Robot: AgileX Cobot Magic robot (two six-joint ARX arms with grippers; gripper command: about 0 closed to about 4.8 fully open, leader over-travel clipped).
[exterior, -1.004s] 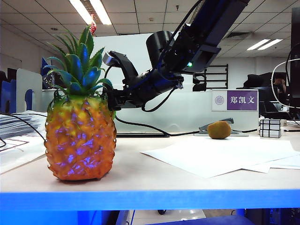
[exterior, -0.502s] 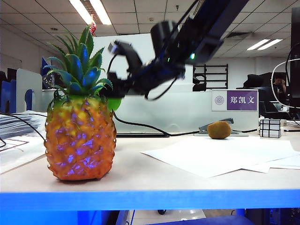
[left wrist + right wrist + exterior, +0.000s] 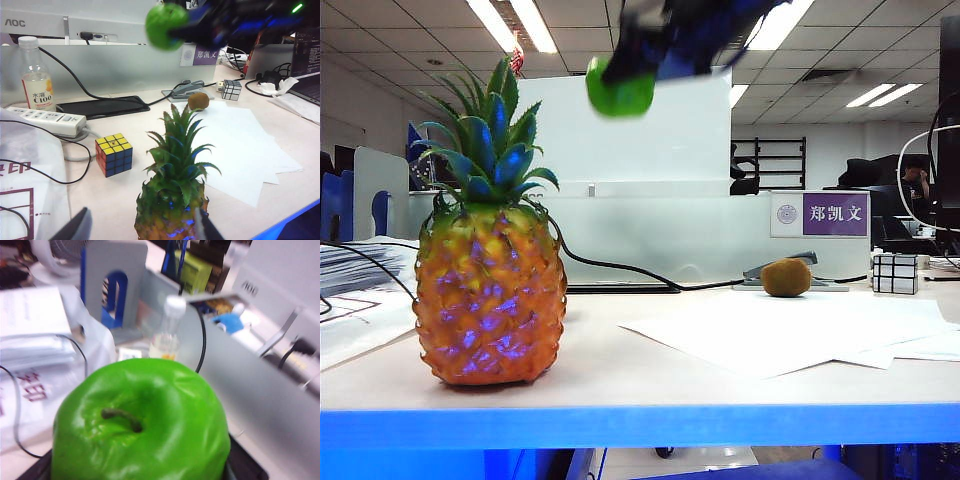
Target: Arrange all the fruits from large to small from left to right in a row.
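The pineapple is standing tall as the main obstacle on the desk. Right of it, white paper is lying flat, leaving open passage toward the kiwi. Behind the pineapple, a colored cube and power strip are crowding the room. The right gripper is carrying the apple high above the pineapple's crown.

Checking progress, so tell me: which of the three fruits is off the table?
The apple, held high in the right gripper. The pineapple and kiwi sit on the table.
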